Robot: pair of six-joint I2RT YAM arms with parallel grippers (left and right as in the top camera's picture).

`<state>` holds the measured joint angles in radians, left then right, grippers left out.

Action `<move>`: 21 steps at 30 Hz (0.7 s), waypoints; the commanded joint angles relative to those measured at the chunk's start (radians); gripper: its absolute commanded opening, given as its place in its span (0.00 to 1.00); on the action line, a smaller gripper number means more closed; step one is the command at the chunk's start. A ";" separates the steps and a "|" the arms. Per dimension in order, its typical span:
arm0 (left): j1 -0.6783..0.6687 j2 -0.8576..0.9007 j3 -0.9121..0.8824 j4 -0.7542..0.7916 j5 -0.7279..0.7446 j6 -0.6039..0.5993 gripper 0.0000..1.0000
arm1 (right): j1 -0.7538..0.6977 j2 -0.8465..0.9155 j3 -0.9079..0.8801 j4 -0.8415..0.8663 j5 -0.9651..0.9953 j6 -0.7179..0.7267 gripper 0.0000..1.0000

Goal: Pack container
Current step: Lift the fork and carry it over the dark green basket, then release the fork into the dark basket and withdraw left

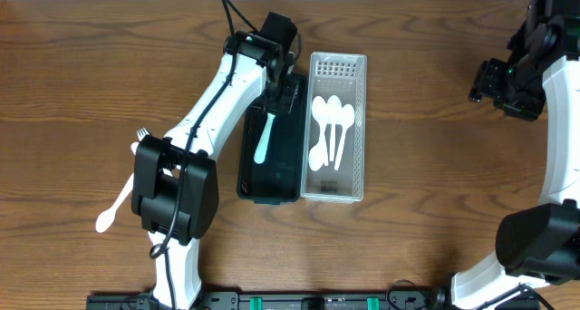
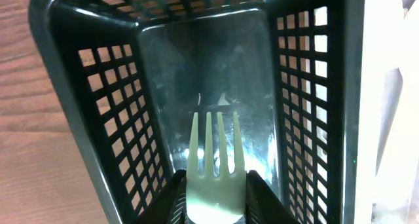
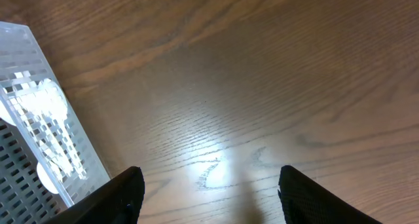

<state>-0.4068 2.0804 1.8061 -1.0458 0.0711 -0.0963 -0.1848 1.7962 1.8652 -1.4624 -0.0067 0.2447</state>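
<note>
Fork (image 2: 213, 165) is gripped in the left jaws over the basket (image 2: 111, 119); it should be lowered near the floor before release. Right jaws are held open.

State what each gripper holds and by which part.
The left gripper grips a fork just below the tines, over the black basket. The right gripper is open and holds nothing.

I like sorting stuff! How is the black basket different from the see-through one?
The black basket is dark; the clear basket is see-through. The black basket holds one fork, pinched by the left gripper; the clear basket holds white spoons. Both are long with holey walls, side by side.
</note>
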 commanded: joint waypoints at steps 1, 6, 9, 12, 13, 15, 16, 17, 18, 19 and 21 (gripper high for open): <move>-0.002 0.013 -0.008 -0.001 -0.021 -0.041 0.06 | 0.001 0.003 0.003 -0.007 0.010 -0.014 0.69; -0.002 0.013 -0.008 -0.015 -0.021 -0.040 0.36 | 0.001 0.003 0.003 -0.014 0.010 -0.015 0.69; -0.002 0.013 -0.008 -0.016 -0.021 -0.039 0.47 | 0.001 0.003 0.003 -0.014 0.010 -0.015 0.69; -0.002 0.013 -0.008 -0.022 -0.020 -0.040 0.50 | 0.001 0.003 0.003 -0.014 0.010 -0.014 0.69; -0.002 0.013 -0.008 -0.025 -0.021 -0.039 0.50 | 0.001 0.003 0.003 -0.014 0.010 -0.014 0.69; -0.002 0.011 -0.008 -0.031 -0.021 -0.040 0.49 | 0.001 0.003 0.003 -0.018 0.010 -0.015 0.69; -0.002 0.010 -0.008 -0.034 -0.021 -0.040 0.48 | 0.001 0.003 0.003 -0.019 0.010 -0.019 0.69; -0.002 0.007 -0.008 -0.035 -0.027 -0.040 0.47 | 0.001 0.003 0.003 -0.020 0.010 -0.027 0.70; -0.002 0.001 -0.008 -0.035 -0.039 -0.040 0.48 | 0.001 0.003 0.003 -0.019 0.010 -0.041 0.70; -0.003 -0.007 -0.007 -0.037 -0.054 -0.039 0.47 | 0.001 0.003 0.003 -0.019 0.010 -0.045 0.70; -0.005 -0.039 0.003 -0.051 -0.105 -0.036 0.48 | 0.001 0.003 0.003 -0.019 0.010 -0.061 0.70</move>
<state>-0.4080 2.0796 1.8061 -1.0813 0.0391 -0.1314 -0.1848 1.7962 1.8652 -1.4799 -0.0067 0.2218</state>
